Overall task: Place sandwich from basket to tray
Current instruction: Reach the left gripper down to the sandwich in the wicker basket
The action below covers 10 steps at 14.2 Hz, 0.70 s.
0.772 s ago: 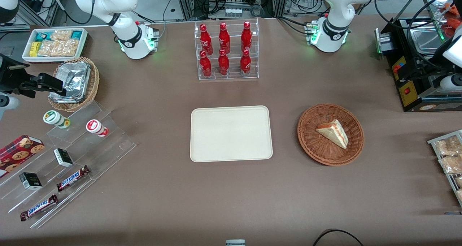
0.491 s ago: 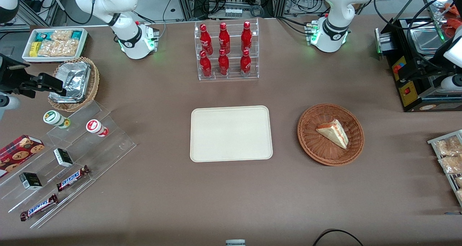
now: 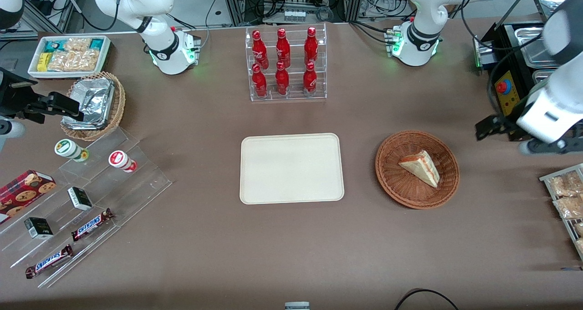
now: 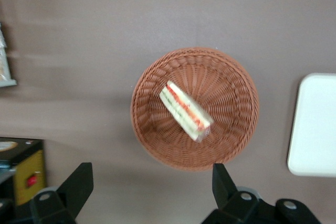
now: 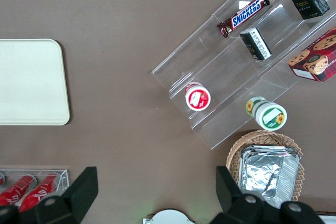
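Note:
The sandwich (image 3: 421, 167), a white wedge with red and green filling, lies in the reddish-brown wicker basket (image 3: 395, 182). The cream tray (image 3: 291, 168) sits bare beside the basket, toward the parked arm's end. My left gripper (image 3: 487, 129) hangs above the table beside the basket, toward the working arm's end and apart from it. In the left wrist view the gripper (image 4: 150, 184) is open with only table between its fingers. That view looks down on the sandwich (image 4: 185, 109), the basket (image 4: 231, 93) and an edge of the tray (image 4: 315, 124).
A clear rack of red bottles (image 3: 284, 64) stands farther from the front camera than the tray. A black machine (image 3: 510, 87) and a rack of snack packets (image 3: 567, 196) flank the working arm. Stepped acrylic shelves (image 3: 82, 200) and a foil-tray basket (image 3: 93, 104) lie toward the parked arm's end.
The left arm has swung in from the working arm's end of the table toward the basket, bringing its gripper into the front view. Sandwich, basket and tray have not moved.

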{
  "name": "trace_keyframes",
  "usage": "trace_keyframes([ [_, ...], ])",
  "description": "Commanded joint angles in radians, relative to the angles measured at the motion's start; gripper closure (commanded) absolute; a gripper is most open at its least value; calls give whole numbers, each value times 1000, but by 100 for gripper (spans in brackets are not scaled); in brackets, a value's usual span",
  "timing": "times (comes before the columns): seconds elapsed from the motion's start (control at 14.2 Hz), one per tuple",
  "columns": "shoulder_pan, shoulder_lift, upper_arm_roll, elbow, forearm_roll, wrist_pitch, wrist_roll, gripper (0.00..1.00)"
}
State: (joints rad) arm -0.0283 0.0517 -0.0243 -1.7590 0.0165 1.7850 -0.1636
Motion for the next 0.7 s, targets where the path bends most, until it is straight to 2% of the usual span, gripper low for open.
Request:
trace_keyframes([
  [0.0,-28,-35,-9,-170,0,182,-195,0],
  [0.28,-71,-36,-16,-376,0,449,-557,0],
  [0.42,-84,-30,-19,-462,2,578,-646,0],
  [0.63,-93,29,-19,-478,2,611,-680,0],
])
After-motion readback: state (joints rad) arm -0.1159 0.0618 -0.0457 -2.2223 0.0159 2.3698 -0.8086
